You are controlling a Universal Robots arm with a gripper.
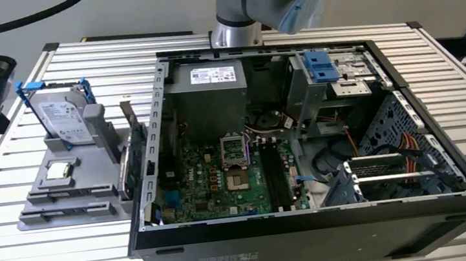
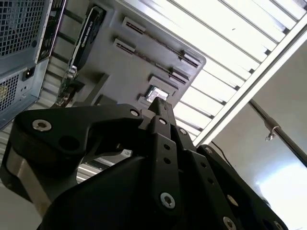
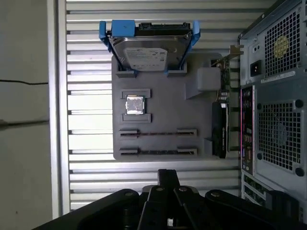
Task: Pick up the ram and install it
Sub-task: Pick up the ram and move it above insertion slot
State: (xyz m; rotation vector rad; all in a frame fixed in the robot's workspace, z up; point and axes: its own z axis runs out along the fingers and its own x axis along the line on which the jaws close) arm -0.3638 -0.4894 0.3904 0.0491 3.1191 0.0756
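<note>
the ram (image 3: 158, 152) is seated edge-on in a slot of the grey holder (image 3: 168, 103) on the worktop (image 3: 86, 182), not yet picked. the tool (image 3: 168, 175) is held shut, closed on nothing. approach is judged in hand; a grasp calls for parted jaws across the thin edge.

The holder (image 3: 168, 110) is matt grey plastic, the table (image 3: 153, 19) under it bare metal, the hard drive (image 3: 148, 55) on it glossy, the gripper (image 3: 168, 176) matt black.
</note>
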